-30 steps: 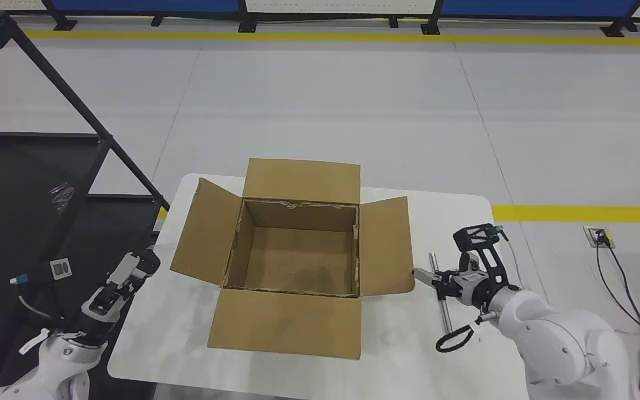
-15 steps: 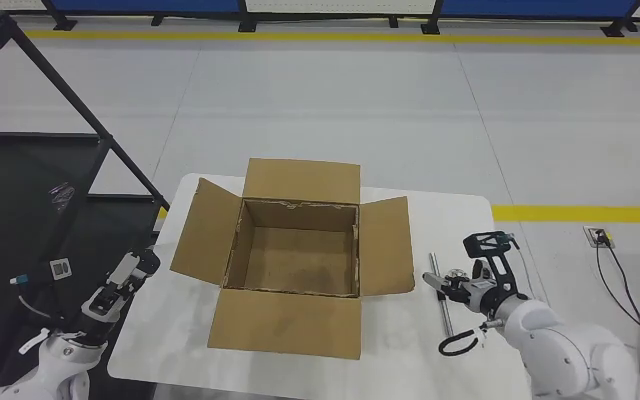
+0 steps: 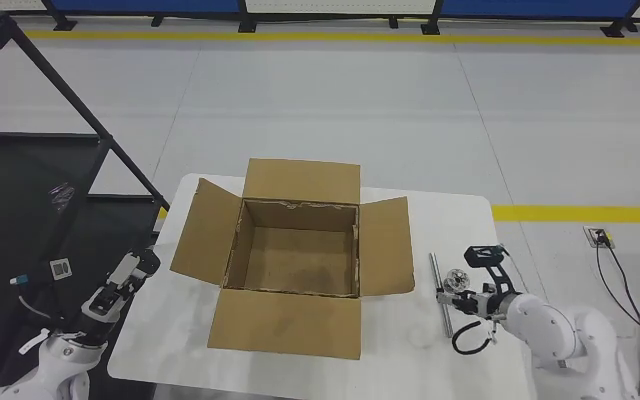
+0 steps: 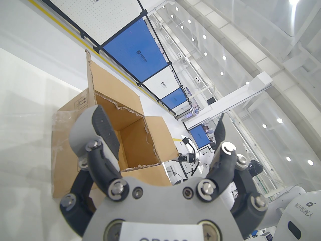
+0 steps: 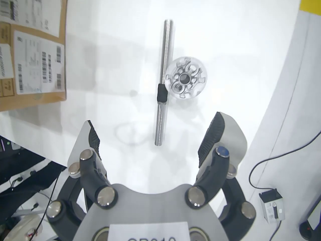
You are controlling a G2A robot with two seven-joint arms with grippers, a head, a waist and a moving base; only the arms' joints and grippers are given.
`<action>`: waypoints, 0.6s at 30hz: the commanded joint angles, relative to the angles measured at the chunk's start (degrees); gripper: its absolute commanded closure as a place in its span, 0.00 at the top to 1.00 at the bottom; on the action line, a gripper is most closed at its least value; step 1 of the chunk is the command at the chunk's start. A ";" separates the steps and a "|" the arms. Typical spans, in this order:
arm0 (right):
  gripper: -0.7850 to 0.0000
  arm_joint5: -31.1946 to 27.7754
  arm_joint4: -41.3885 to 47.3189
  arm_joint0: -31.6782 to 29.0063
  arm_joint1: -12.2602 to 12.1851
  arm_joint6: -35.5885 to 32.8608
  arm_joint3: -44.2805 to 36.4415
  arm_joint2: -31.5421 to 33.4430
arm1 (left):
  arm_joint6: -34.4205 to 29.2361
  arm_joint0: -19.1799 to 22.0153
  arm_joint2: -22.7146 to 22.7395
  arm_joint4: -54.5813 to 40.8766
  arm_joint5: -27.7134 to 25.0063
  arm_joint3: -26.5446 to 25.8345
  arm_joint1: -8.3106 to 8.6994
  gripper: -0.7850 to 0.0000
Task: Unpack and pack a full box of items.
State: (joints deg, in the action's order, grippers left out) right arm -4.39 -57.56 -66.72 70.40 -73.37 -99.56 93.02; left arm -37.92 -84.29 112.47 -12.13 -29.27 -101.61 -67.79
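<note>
While rod (image 5: 166, 51) lies beside clear disc (image 5: 186, 77), open box (image 3: 290, 322) near

We see the box (image 3: 300, 262) of matt brown corrugated cardboard, rough at its torn rims, with white paper labels (image 5: 37, 68) on its outside. Toward the table's (image 3: 440, 215) right edge, on its smooth, white, faintly reflective top, lie a polished metal rod (image 5: 164, 51) with a matt black band (image 5: 162, 93) and a clear plastic disc (image 5: 186, 77). The left gripper (image 4: 160, 124) and right gripper (image 5: 155, 129) pair dull grey metal with ribbed black pads (image 5: 212, 136).

Pale floor (image 3: 330, 100) with yellow line (image 3: 300, 36); blue wall panels (image 4: 135, 53) beyond.
</note>
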 commanded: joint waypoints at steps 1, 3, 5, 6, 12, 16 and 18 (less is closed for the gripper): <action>1.00 0.30 1.00 1.37 0.03 -1.39 2.66 -1.58 | 0.00 0.00 0.00 0.00 0.00 0.00 0.00 1.00; 1.00 0.81 1.47 2.96 0.07 -1.83 5.39 -2.98 | 0.00 0.00 0.00 0.00 0.00 0.00 0.00 1.00; 1.00 1.29 2.01 4.47 0.13 -1.87 7.99 -4.25 | 0.00 0.00 0.00 0.00 0.00 0.00 0.00 1.00; 0.99 1.47 2.23 5.21 0.15 -1.61 9.05 -4.81 | 0.00 0.00 0.00 0.00 0.00 0.00 0.00 1.00; 0.90 1.98 5.19 8.93 0.28 -0.42 14.51 -7.04 | 0.00 0.00 0.00 0.00 0.00 0.00 0.00 1.00; 0.94 1.83 6.54 10.79 0.25 0.16 17.27 -8.05 | 0.00 0.00 0.00 0.00 0.00 0.00 0.00 1.00; 0.96 1.54 7.02 11.75 0.17 0.84 19.05 -8.21 | 0.00 0.00 0.00 0.00 0.00 0.00 0.00 1.00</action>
State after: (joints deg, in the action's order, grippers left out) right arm -2.72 -50.79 -55.42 70.61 -72.87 -81.44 84.85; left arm -37.92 -84.29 112.47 -12.13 -29.27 -101.61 -67.79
